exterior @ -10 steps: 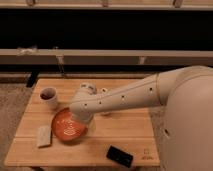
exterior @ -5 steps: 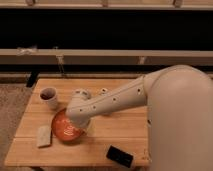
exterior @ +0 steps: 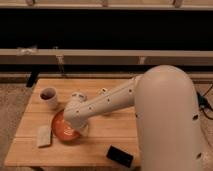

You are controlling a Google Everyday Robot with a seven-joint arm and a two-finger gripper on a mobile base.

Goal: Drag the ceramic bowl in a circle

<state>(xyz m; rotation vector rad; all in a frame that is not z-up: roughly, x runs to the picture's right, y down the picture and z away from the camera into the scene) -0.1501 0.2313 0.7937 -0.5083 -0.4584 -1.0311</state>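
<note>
The ceramic bowl (exterior: pixel 61 131) is a wide orange-red dish with pale spiral lines, sitting on the front left part of the wooden table (exterior: pixel 107 137). My gripper (exterior: pixel 76 128) reaches down onto the bowl's right side at the end of the white arm. The wrist covers the bowl's right half and hides where the gripper meets it.
A small white cup (exterior: pixel 48 96) with dark contents stands behind the bowl near the table's left edge. A pale flat pad (exterior: pixel 44 136) lies just left of the bowl. A black flat device (exterior: pixel 120 156) lies near the front edge. A low shelf and a rail run behind the table.
The arm has swung left and down onto the bowl, covering more of it. The bowl sits in about the same place as before.
</note>
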